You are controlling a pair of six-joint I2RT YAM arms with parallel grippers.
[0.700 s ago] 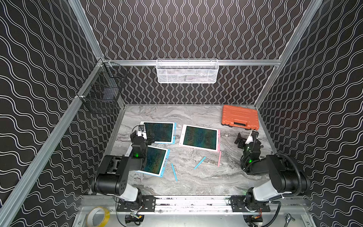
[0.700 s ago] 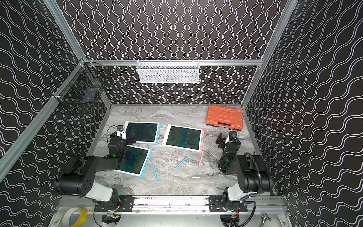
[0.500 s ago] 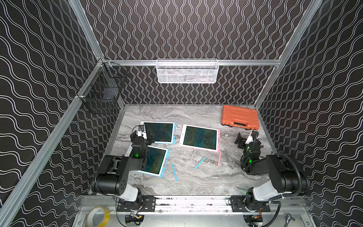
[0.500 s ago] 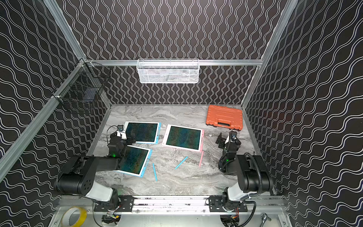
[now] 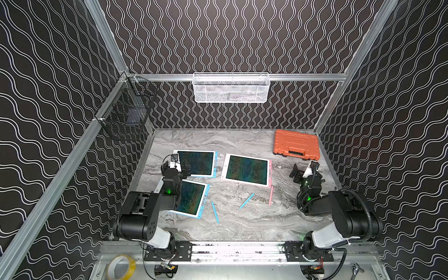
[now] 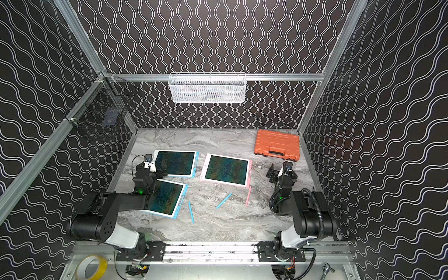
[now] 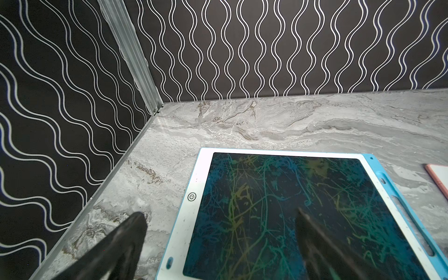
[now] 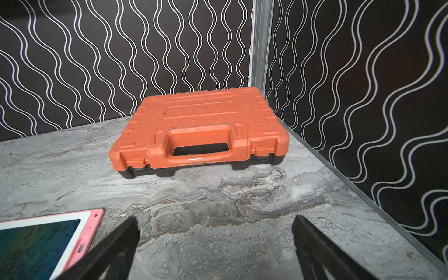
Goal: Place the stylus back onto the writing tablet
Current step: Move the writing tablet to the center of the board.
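Three writing tablets lie on the marble table: a blue-framed one [image 5: 197,163] at the back left, a second blue-framed one [image 5: 191,200] in front of it, and a pink-framed one [image 5: 247,169] mid-table. Loose on the table lie two blue styluses [image 5: 214,212] [image 5: 246,201] and a pink stylus [image 5: 270,196], the pink one just off the pink tablet's near right corner. My left gripper [image 5: 176,167] hangs open over the back blue tablet's [image 7: 291,206] left edge, holding nothing. My right gripper [image 5: 304,169] stands open and empty over bare table right of the pink tablet [image 8: 48,240].
An orange tool case [image 5: 295,145] lies at the back right, just ahead of the right gripper [image 8: 215,218]. A white mesh basket [image 5: 231,88] hangs on the back wall and a black wire basket [image 5: 127,116] on the left wall. A tape roll [image 5: 121,266] sits on the front rail.
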